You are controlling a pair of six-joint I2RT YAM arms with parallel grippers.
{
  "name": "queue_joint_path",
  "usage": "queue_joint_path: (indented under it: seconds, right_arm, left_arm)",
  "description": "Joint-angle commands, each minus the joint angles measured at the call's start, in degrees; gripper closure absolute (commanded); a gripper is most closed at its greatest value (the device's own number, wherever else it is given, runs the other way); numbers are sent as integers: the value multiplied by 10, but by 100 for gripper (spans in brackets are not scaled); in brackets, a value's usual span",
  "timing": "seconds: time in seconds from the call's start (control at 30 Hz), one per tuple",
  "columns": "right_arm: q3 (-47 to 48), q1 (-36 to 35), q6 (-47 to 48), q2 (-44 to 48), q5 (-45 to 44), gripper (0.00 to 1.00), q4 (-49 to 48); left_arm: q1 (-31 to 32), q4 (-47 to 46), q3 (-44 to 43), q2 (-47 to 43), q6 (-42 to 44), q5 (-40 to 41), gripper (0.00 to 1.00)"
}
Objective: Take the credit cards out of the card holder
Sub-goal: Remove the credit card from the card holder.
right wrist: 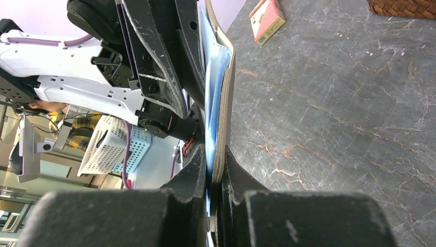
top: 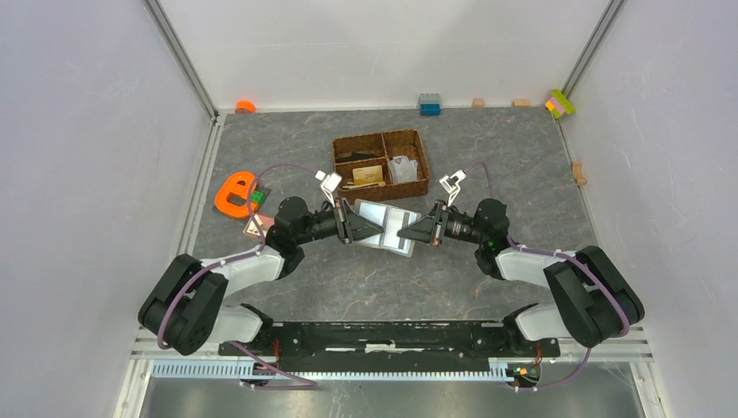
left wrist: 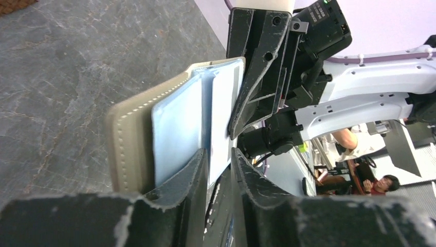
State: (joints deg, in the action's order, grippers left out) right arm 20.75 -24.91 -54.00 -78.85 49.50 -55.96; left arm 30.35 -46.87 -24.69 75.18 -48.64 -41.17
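**Top view.** The card holder (top: 388, 225) is held open between the two arms, just in front of the basket (top: 424, 165) on the grey table (top: 522, 165). The left gripper (top: 358, 225) is slightly open at its left side and the right gripper (top: 416, 232) is closed on its right side — the silvery inside faces turned upward.

**Left wrist view.** The left gripper (left wrist: 218, 167) is slightly open at a light-blue inner leaf of the card holder (left wrist: 175, 123), beside the stitched grey-olive cover. The right gripper (left wrist: 239, 121) clamps the far edge.

**Right wrist view.** The right gripper (right wrist: 215, 172) is closed tight on the cover and blue lining of the card holder (right wrist: 222, 92). The left gripper (right wrist: 185, 98) is at the opposite end.

Whether the leaves hold cards cannot be told. An orange-tan card (top: 368, 174) lies in the basket's near-left compartment — apart from the holder. A small red-and-tan box (right wrist: 267, 21) rests on the table.
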Motion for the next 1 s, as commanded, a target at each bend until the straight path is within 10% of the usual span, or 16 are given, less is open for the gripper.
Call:
queue_joint_path:
  seconds: [0.0,0.47,0.57,0.77,0.97]
  right_arm:
    - [-3,-2,-26,-8,18,100,-70]
    - [8,-22,-21,-23,21,99,-69]
    - [9,-23,-19,-23,20,88,-68]
    - [-1,-9,-16,-4,17,64,-71]
    - [-6,-2,-17,0,14,83,-70]
  left_arm:
    - [0,-69,1,27,-37,-30,69]
    - [19,-168,-16,87,-100,-82,77]
    - [16,-189,-18,99,-119,-86,98]
    - [-18,-212,5,95,-145,-69,98]
    - [-22,-201,10,85,-137,-63,98]
